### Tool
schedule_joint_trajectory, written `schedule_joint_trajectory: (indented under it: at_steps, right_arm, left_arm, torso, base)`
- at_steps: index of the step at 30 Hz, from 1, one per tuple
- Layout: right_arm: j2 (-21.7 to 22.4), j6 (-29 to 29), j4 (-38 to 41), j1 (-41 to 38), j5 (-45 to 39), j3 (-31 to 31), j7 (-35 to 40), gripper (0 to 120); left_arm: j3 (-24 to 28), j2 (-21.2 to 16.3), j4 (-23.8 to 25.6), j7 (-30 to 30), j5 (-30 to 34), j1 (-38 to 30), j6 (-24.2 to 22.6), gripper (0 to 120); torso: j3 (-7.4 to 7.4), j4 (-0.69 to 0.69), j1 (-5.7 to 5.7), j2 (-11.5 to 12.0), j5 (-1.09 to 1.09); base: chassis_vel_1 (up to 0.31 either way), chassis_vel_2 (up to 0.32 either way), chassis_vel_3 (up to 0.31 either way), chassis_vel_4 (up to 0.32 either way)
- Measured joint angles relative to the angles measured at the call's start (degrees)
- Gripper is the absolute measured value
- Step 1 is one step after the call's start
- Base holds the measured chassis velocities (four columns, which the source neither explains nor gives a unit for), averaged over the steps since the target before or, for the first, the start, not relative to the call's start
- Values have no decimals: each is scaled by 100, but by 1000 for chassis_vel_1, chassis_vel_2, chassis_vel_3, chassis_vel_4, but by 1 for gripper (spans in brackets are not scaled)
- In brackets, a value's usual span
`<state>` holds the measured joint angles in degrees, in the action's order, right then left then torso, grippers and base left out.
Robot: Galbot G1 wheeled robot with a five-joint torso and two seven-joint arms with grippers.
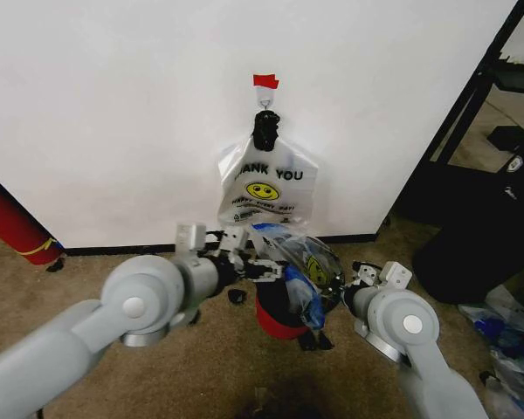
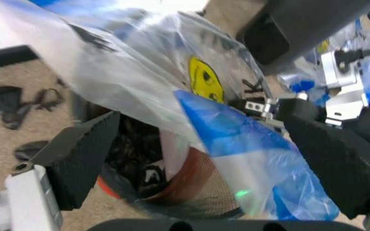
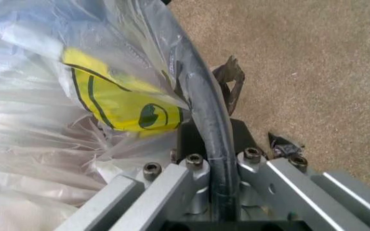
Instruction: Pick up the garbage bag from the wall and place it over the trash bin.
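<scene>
Over the trash bin (image 1: pixel 279 321) the garbage bag (image 1: pixel 301 262) drapes, thin, slack and slippery, best pinched at its rim, left tool (image 2: pixel 198 159) spread open around it, right tool shut.

Head view is evenly lit for me, wall (image 1: pixel 113 105) bright white w/ no hard glare; soft shadow falls under the hanging bag and the carpet darkens toward the bottom edge. Both arms look soft up close. Left wrist view is blurry overall, w/ the garbage bag (image 2: pixel 172 82) blown out near the top and sheen on the plastic; left pincer (image 2: pixel 198 163) pads dark. Right wrist view is sharper: brackets and carpet crisp, plastic shiny.
</scene>
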<state>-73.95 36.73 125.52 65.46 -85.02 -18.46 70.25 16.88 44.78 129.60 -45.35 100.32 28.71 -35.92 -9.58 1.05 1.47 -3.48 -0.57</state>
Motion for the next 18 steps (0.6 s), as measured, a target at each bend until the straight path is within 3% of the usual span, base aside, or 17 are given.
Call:
schedule_joint_trajectory:
  at_steps: [6, 18]
  right_arm:
    - [4, 63, 9, 25, 78, -5, -58, 0]
    - [29, 148, -24, -54, 58, 5, -52, 0]
  left_arm:
    - [484, 305, -265, -94, -96, -226, -45, 100]
    - [563, 178, -277, 19, -171, -149, -52, 55]
  torso:
    - [0, 0, 0, 0, 0]
    - [0, -2, 0, 0, -1]
  base:
    - [0, 0, 0, 0]
    - [0, 0, 0, 0]
